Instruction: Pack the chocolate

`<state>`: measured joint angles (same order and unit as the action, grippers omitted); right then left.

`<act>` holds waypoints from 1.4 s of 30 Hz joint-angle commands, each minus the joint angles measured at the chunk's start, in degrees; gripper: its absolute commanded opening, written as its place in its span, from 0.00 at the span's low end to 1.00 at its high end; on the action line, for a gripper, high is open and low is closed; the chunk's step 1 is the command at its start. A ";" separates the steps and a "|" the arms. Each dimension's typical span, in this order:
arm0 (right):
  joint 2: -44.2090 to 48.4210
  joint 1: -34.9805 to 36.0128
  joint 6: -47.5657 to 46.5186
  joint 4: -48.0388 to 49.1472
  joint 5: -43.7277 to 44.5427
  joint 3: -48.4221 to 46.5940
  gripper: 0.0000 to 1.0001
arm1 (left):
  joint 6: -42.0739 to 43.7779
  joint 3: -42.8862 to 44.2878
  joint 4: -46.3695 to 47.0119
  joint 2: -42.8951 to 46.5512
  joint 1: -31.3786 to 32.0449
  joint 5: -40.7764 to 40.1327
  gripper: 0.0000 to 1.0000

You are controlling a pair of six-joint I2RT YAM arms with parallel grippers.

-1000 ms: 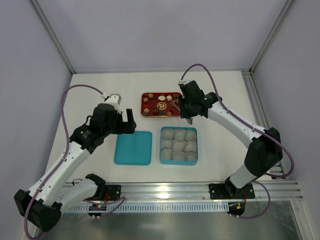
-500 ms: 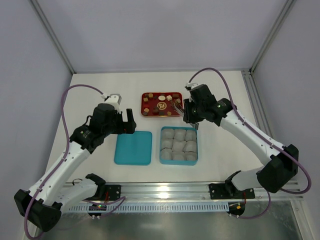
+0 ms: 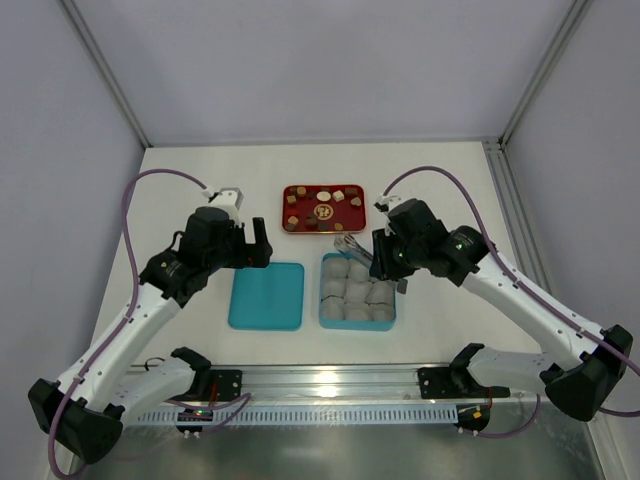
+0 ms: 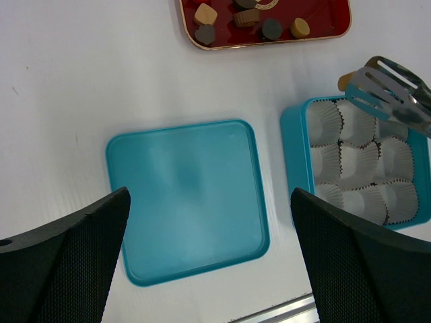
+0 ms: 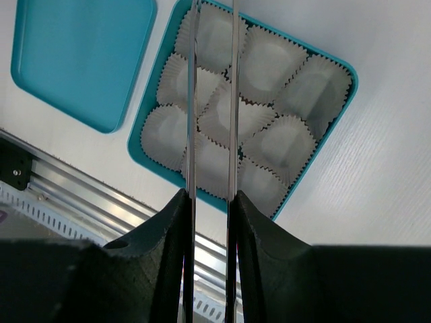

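Observation:
Several small tan and brown chocolates [image 3: 312, 207] lie on the red tray [image 3: 286, 190], which also shows in the left wrist view [image 4: 340, 20]. My right gripper [image 3: 388, 260] [image 5: 211, 198] is shut on metal tongs [image 4: 387, 84] [image 5: 190, 101]. The tongs' tips hang over the far-left corner of the teal box [image 3: 357, 323] [image 4: 294, 141]. A tan chocolate piece [image 4: 344, 81] shows at the tips. White paper cups [image 5: 269, 64] fill the box. My left gripper [image 3: 258, 245] [image 4: 209, 195] is open and empty above the teal lid [image 4: 185, 198].
The teal lid [image 3: 267, 296] lies flat to the left of the box. A metal rail [image 3: 400, 378] runs along the near table edge. Frame posts [image 3: 530, 90] stand at the far corners of the white walls.
My right arm has moved from the red tray toward the near side, carrying the tongs over the teal box. My left arm has not moved.

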<state>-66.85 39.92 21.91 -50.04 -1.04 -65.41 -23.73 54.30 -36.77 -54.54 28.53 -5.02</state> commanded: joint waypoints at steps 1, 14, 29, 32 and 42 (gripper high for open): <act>2.86 2.52 2.43 -1.28 -0.46 0.89 0.26 | 0.61 2.21 0.39 0.05 0.12 -1.14 1.00; 2.43 6.92 5.42 0.73 0.77 5.29 0.26 | 0.61 2.21 0.12 0.23 0.12 -1.49 1.00; 1.20 7.01 5.33 1.61 3.06 5.38 0.34 | 0.61 2.04 0.12 0.23 0.12 -1.49 1.00; 0.93 7.10 5.25 1.53 2.88 5.38 0.35 | 0.61 2.12 0.12 0.23 0.12 -1.40 1.00; 0.58 7.10 4.90 1.35 2.88 4.85 0.41 | 0.61 2.21 0.12 0.14 0.12 -1.31 1.00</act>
<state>-66.17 46.57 27.09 -50.57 1.37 -59.75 -23.68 54.30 -37.12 -54.54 28.53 -5.56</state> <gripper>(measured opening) 0.414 0.996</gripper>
